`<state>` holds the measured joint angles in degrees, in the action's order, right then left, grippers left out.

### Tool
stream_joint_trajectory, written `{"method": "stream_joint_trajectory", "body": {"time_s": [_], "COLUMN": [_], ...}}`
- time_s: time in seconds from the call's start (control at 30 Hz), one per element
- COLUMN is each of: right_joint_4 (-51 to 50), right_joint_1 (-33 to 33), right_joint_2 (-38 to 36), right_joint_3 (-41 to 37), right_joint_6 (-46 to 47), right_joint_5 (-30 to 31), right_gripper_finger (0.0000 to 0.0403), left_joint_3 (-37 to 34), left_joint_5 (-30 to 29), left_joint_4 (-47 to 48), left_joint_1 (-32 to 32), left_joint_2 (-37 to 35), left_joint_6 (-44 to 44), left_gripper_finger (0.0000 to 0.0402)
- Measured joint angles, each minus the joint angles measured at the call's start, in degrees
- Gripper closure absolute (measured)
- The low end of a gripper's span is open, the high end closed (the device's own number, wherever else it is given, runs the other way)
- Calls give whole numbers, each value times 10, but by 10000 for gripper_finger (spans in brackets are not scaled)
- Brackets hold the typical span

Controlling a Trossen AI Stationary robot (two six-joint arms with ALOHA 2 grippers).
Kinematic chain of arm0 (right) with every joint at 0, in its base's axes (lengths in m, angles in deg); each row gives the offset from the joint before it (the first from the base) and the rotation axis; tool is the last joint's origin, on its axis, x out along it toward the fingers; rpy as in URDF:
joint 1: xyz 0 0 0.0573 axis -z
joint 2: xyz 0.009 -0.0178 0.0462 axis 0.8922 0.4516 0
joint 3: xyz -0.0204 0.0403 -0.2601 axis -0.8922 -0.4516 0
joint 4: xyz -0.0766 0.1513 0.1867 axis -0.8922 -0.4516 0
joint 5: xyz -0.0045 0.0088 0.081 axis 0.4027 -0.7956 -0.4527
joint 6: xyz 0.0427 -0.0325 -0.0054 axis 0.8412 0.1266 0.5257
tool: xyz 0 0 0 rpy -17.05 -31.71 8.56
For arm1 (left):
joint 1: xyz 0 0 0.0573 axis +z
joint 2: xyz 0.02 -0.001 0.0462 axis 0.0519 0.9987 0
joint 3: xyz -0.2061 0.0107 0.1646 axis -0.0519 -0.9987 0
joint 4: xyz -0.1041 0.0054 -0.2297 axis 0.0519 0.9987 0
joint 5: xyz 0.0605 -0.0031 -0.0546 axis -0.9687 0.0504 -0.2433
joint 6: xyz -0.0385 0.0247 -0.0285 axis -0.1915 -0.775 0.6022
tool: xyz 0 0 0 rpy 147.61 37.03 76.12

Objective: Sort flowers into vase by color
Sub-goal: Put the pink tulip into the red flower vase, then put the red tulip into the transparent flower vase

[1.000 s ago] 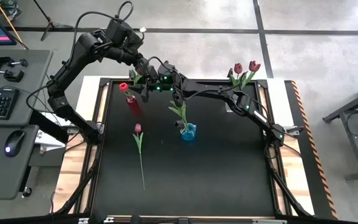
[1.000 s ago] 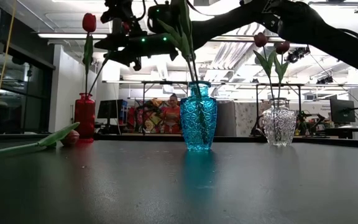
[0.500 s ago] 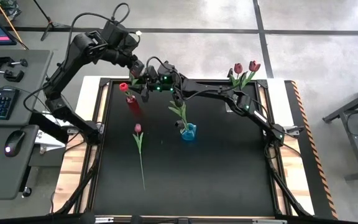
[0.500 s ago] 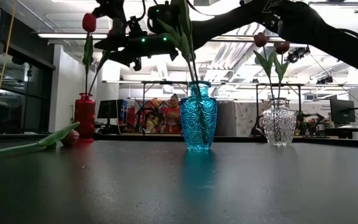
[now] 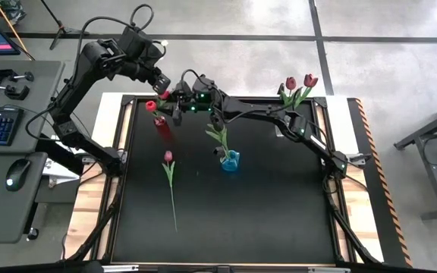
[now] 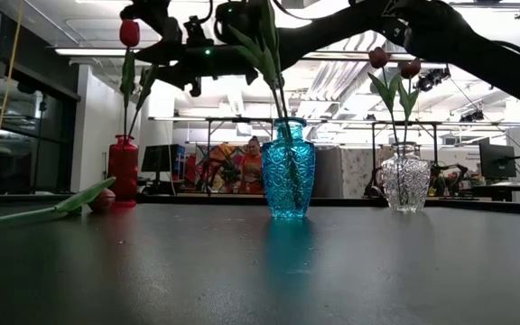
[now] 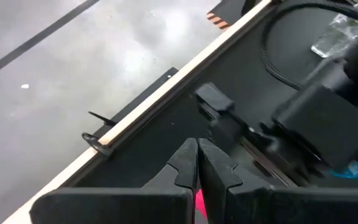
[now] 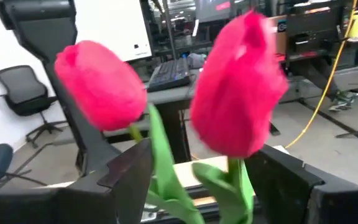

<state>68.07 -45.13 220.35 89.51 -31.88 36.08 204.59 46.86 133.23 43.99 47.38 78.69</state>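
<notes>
A red vase (image 5: 160,123) stands at the table's far left. Two red tulips (image 8: 101,84) (image 8: 238,118) rise above it; in the high view both heads show. My right gripper (image 8: 204,160) (image 5: 175,108) reaches level from the right and is open. Its fingers stand on either side of the nearer tulip's stem (image 8: 240,183), apart from it. My left gripper (image 7: 197,158) (image 5: 163,85) is shut on nothing, above the table's far left corner. A maroon tulip (image 5: 168,157) lies flat on the table, its stem pointing toward the near edge.
A blue vase (image 5: 230,161) with leafy stems stands mid-table. A clear vase (image 6: 405,181) with two maroon tulips (image 5: 300,81) is at the far right. My right arm spans the table's far side. The near half of the black table (image 5: 264,220) is bare except for the lying tulip's stem.
My left gripper, still shut, has drawn back from the red vase toward the table's far left corner, rising a little and tipping. My right gripper and the flowers have kept still.
</notes>
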Motion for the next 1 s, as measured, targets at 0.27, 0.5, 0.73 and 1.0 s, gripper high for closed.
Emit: {"method": "stream_joint_trajectory", "body": {"time_s": [0.27,0.5,0.73,1.0], "right_joint_4": [-89,-118,-171,-258], "right_joint_1": [9,30,44,68], "right_joint_2": [-17,-41,-58,-86], "right_joint_3": [0,0,0,0], "right_joint_6": [-62,-76,-103,-146], "right_joint_5": [35,42,40,41], "right_gripper_finger": [160,160,160,160], "left_joint_3": [0,0,0,0], "left_joint_5": [-26,-40,-40,-39], "left_joint_4": [-8,-29,-36,-46], "left_joint_1": [0,0,-1,-2], "left_joint_2": [-15,-35,-46,-60], "left_joint_6": [5,16,24,39], "left_gripper_finger": [401,401,401,401]}}
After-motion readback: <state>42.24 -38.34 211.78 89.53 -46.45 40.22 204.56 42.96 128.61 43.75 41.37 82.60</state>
